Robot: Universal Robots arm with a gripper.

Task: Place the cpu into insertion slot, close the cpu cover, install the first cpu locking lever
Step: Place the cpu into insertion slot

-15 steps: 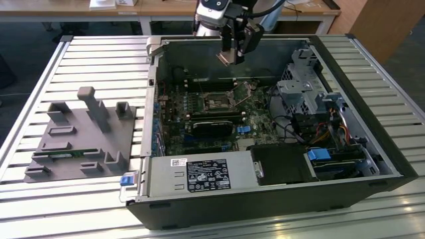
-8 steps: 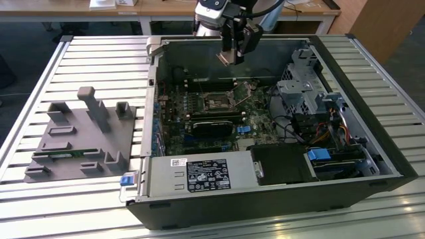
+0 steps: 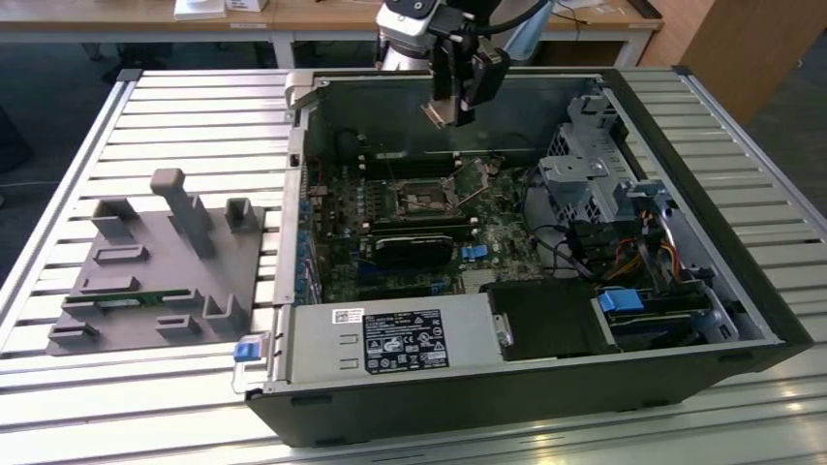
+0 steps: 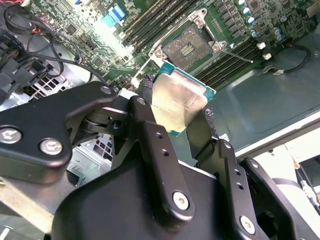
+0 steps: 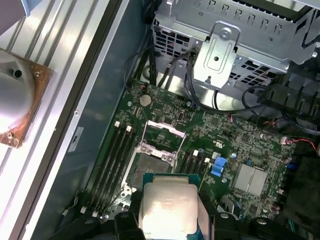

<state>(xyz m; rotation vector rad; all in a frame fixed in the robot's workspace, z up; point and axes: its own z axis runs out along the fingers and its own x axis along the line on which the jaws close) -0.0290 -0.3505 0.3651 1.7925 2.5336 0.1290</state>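
My gripper (image 3: 451, 108) hangs over the rear part of the open computer case, shut on the cpu (image 3: 439, 112). In both wrist views the chip's pale silver face (image 4: 176, 102) (image 5: 168, 210) sits clamped between the two black fingers (image 4: 143, 110), well above the board. The insertion slot (image 5: 149, 168) (image 4: 189, 46) (image 3: 424, 200) lies bare on the green motherboard, a dark square with a thin metal rim, straight below and slightly ahead of the chip. The cpu cover (image 5: 163, 136) stands flipped open at the slot's right side in the exterior view. A thin wire lever (image 4: 236, 54) sticks out beside the slot.
Black memory slots (image 5: 112, 165) flank the socket. A metal drive cage (image 5: 225, 45) with cables rises beside the board. The power supply (image 3: 387, 341) fills the case's near end. A grey parts fixture (image 3: 155, 262) rests on the slatted table at the exterior view's left.
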